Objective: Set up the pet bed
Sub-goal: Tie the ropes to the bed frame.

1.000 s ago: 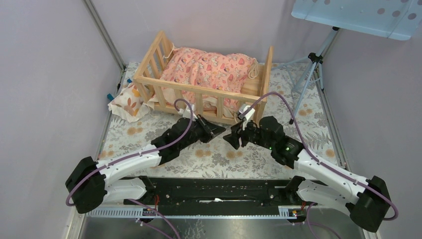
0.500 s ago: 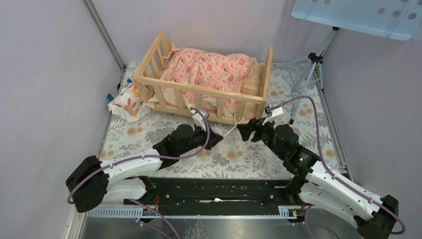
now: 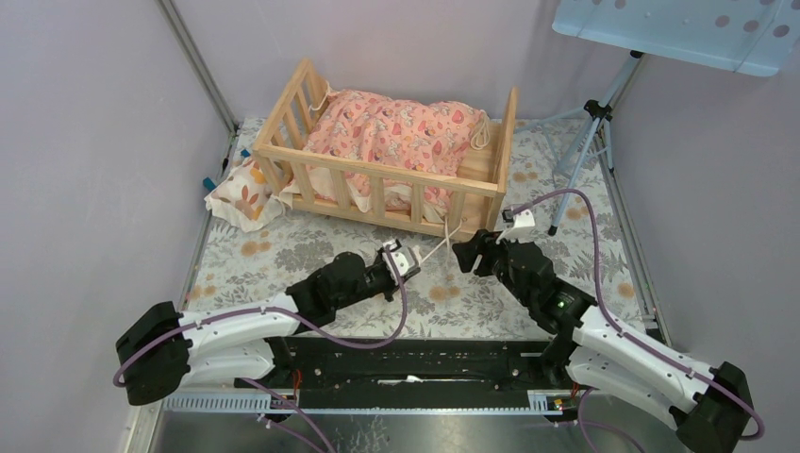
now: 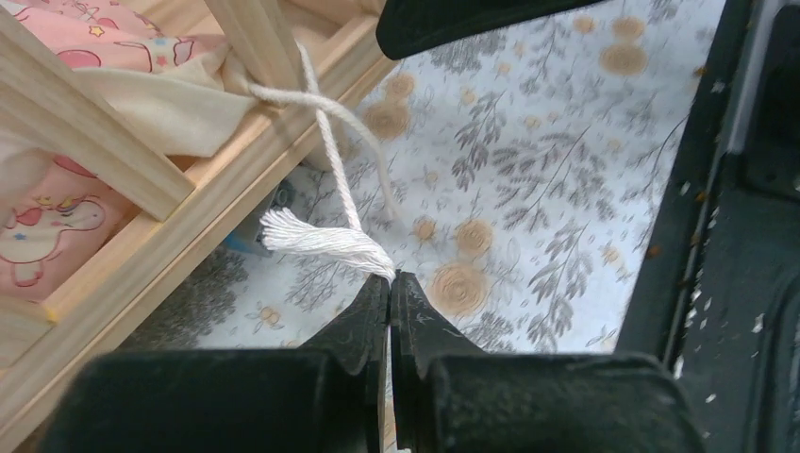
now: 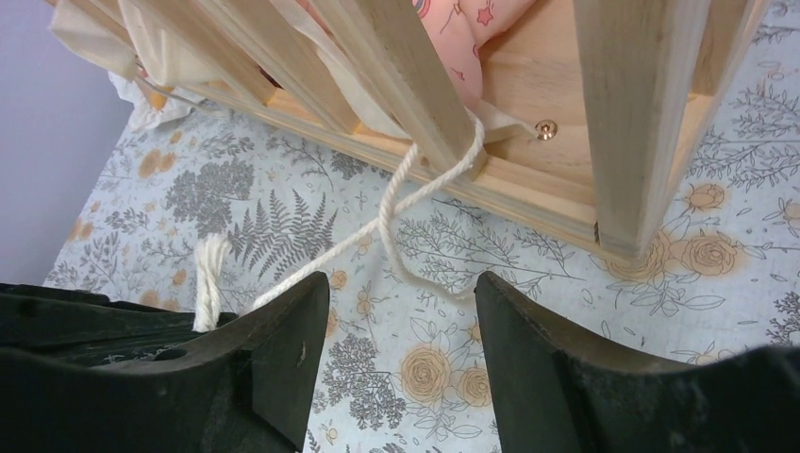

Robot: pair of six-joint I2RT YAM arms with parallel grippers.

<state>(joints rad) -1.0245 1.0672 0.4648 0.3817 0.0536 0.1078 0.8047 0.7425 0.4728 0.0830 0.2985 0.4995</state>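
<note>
Pinching a white cord (image 4: 332,184) just behind its frayed end, the left gripper (image 4: 389,288) has its jaws pressed together. The cord runs up to a front slat of the pet bed (image 3: 377,176), and its wrap there is partly hidden by cream fabric. Just off the bed's front right corner, the right gripper (image 5: 401,311) has its jaws spread wide, holding nothing. Inside the bed, a pink cushion (image 3: 396,127) is cut off by the rails. A leaf-print pillow (image 3: 241,193) sits half tucked behind the bed's left end on the worktop (image 3: 283,255).
</note>
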